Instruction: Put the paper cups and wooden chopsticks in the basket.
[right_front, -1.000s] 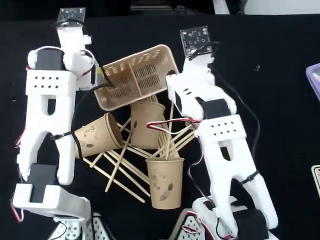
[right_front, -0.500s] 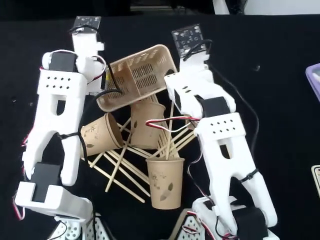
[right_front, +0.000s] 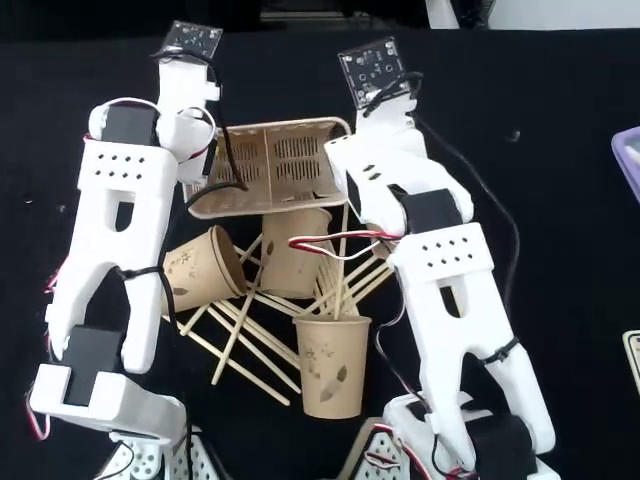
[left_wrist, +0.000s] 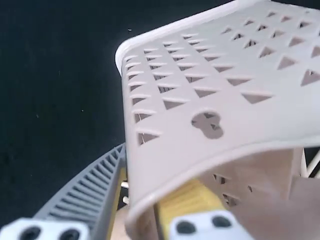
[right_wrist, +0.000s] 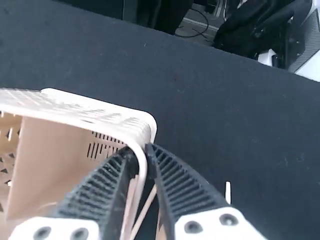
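High view: the basket (right_front: 270, 165) sits at 12 o'clock from the paper cups (right_front: 205, 268) and wooden chopsticks (right_front: 245, 340). Its long axis now runs 9 to 3; a second ago it slanted toward 2.
Left wrist view: the left gripper (left_wrist: 150, 170) is clamped on the basket's wall.
Right wrist view: the right gripper (right_wrist: 142, 150) pinches its rim.

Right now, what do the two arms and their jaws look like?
Both the left arm and right arm have white plastic shells with black servo blocks and red, white and black cables. Each wrist carries a small dark circuit board. The jaws are dark grey and ribbed.
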